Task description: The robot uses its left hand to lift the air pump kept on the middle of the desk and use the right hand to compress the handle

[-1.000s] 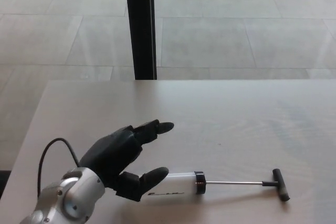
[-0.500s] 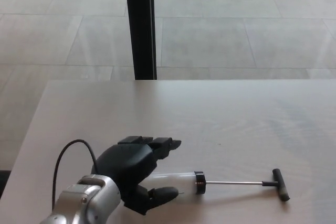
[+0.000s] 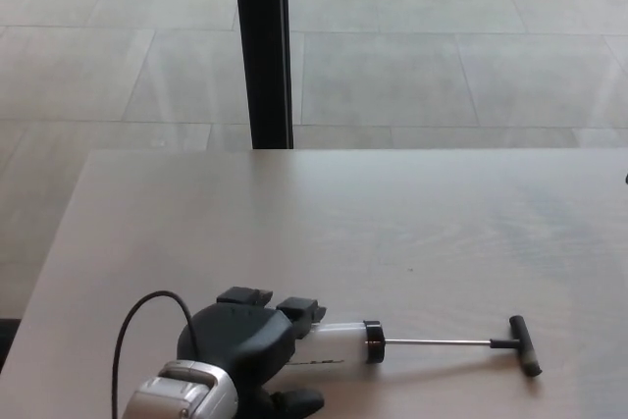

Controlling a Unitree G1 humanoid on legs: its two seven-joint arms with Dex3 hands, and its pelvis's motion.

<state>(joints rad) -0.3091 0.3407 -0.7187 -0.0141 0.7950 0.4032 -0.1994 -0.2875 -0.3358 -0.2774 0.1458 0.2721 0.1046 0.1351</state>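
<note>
Near the front edge of the desk point(image 3: 412, 203), the left hand point(image 3: 250, 340) lies over the near end of the air pump point(image 3: 339, 342), its fingers point(image 3: 299, 309) still open at the far side of the clear barrel and the thumb below; the grasp is not yet closed. The pump lies flat, its rod drawn out to the T-handle point(image 3: 524, 344) on the right. Held so far from the middle, the barrel may tip handle-down on lifting, or roll out of a loose hold. No right hand shows, so any compression would meet an unsteady pump.
</note>
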